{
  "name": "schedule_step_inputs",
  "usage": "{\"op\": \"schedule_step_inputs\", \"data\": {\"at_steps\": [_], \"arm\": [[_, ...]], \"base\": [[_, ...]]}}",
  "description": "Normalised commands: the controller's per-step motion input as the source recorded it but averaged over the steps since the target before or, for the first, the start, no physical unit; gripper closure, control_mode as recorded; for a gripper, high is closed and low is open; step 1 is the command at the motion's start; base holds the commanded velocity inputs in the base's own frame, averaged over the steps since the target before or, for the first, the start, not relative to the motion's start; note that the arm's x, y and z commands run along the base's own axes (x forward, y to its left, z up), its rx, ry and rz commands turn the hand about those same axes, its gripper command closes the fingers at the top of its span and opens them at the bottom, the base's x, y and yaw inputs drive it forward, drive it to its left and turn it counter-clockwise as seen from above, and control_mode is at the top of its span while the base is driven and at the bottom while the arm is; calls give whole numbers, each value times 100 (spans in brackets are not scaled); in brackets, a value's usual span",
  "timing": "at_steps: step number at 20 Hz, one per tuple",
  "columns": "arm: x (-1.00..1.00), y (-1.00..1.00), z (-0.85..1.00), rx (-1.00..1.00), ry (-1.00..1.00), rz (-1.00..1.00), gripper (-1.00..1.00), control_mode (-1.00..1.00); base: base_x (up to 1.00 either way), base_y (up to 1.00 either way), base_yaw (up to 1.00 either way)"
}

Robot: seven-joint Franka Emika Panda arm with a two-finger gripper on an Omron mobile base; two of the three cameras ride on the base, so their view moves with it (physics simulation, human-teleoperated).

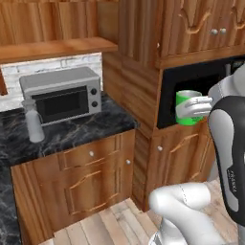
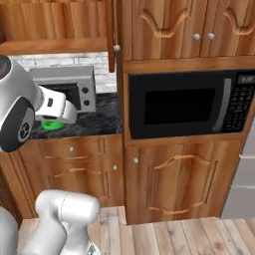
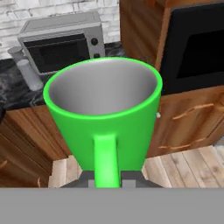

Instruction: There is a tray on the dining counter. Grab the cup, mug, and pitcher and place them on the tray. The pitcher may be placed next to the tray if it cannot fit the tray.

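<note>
Green mug (image 3: 105,118): handle ran down past the frame's lower limit in the hand view, where the gripper (image 3: 106,179) fingertips were visible beside it. From the right base, the mug showed as a green sliver under the arm; from the left base, its right side was covered by the hand. Pitcher (image 1: 33,122), left of the grey microwave (image 1: 64,95): neck detail too blurred to read.

We find almost nothing legible here. The robot arm (image 1: 229,158) carries a small dark marking on its shell, too blurred for us to read, and the built-in microwave (image 2: 187,104) has a keypad whose buttons we cannot make out.
</note>
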Motion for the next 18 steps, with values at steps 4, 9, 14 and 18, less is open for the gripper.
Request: {"op": "schedule_step_inputs", "data": {"at_steps": [4, 9, 14, 18], "arm": [[0, 0, 0, 0, 0, 0, 100, 100], [0, 0, 0, 0, 0, 0, 100, 100], [0, 0, 0, 0, 0, 0, 100, 100], [0, 0, 0, 0, 0, 0, 100, 100]], "base": [[-7, -19, -96], [3, -6, -100], [20, 1, -100], [21, 4, -100]]}}
